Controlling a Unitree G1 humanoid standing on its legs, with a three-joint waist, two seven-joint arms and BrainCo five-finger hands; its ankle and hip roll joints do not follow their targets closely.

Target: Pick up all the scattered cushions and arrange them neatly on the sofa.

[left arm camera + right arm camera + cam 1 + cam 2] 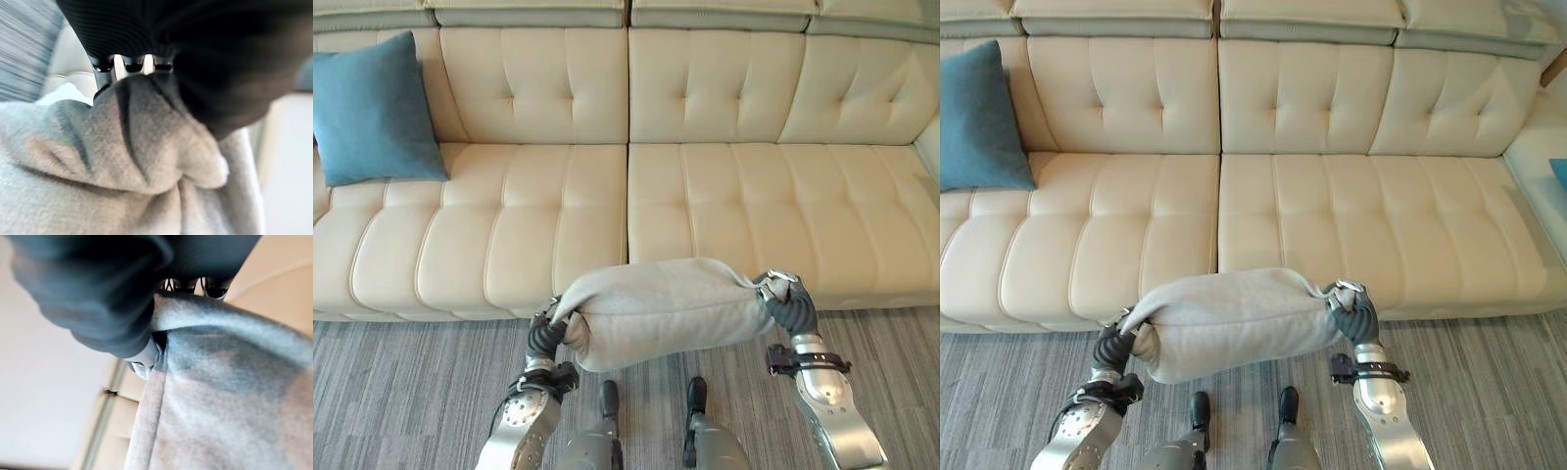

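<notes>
Cream leather fills the view ahead: a long tufted sofa (pixel 705 206) stands on a grey striped carpet (pixel 401 392), its seats bare apart from a blue cushion (pixel 370 108) propped against the backrest at my far left. Between my arms I hold a grey cushion (pixel 666 308) level, just in front of the seat edge and off the floor. My left hand (pixel 546 335) has its fingers (pixel 106 66) bunched into the fabric at one end, and my right hand (pixel 785 302) pinches the opposite end, its fingers (pixel 213 288) curled over the seam. As I judge it, I am mid-carry, with placing as the step in hand. Next I should lift the grey cushion over the seat edge, stand it against the backrest, probably near the blue one, then let go with both hands.
</notes>
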